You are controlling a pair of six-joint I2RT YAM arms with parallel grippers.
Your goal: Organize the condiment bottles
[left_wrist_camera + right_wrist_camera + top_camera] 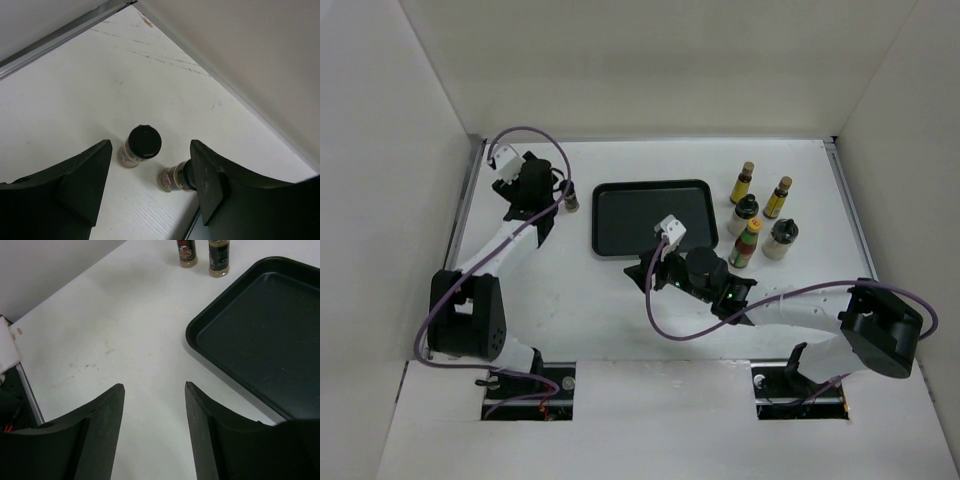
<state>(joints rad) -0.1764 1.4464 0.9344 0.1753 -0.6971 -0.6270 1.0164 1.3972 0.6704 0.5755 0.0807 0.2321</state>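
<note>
Two short dark black-capped jars (140, 146) (174, 176) stand at the table's back left. My left gripper (150, 146) is open just above them; the second jar is partly hidden by its right finger. In the top view only one jar (571, 200) shows beside the left gripper (552, 200). My right gripper (154, 386) is open and empty over bare table by the near left corner of the black tray (260, 335); both jars (186, 252) (219, 257) show far ahead of it. Two brown yellow-capped bottles (744, 182) (778, 197), two whitish black-capped bottles (744, 214) (781, 238) and a green-red bottle (745, 243) stand right of the tray.
The flat black tray (650, 217) lies mid-table with nothing in it. White walls enclose the table on the left, back and right, and the back wall (240, 55) runs close to the left gripper. The right gripper (642, 272) sits at the tray's near edge.
</note>
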